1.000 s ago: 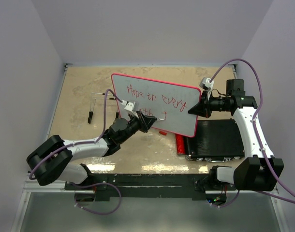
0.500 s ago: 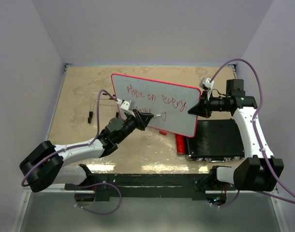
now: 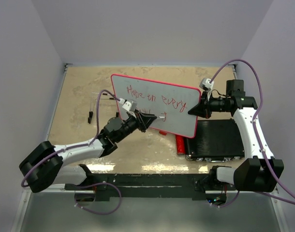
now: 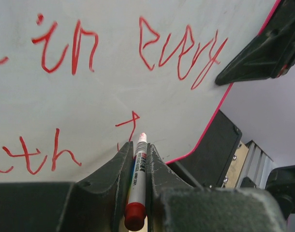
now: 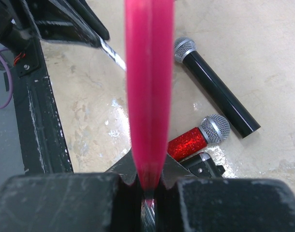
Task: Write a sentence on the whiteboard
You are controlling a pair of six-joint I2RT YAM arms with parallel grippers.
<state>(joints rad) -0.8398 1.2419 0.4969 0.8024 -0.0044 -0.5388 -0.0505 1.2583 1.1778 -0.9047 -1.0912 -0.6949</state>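
The whiteboard [image 3: 157,104], glossy white with a thin red frame, is held tilted above the table. My right gripper [image 3: 193,110] is shut on its right edge. In the right wrist view that edge shows as a red strip [image 5: 148,87] clamped in my right gripper [image 5: 148,181]. The sentence [image 3: 154,99] runs in red over two lines, with "in every" [image 4: 181,48] on top. My left gripper [image 4: 139,145] is shut on a red-capped marker [image 4: 138,179]. The marker tip sits at the whiteboard [image 4: 89,111], just under the last red stroke.
A black ribbed case [image 3: 217,139] lies under the board's right end. A red glitter microphone [image 5: 196,140] lies beside the case, and a black microphone [image 5: 215,87] lies farther out. A small black item on a wire stand [image 3: 90,115] is at the left.
The left arm's elbow swung down and left. Its gripper moved slightly along the second line with the marker. The right arm and the board stayed put.
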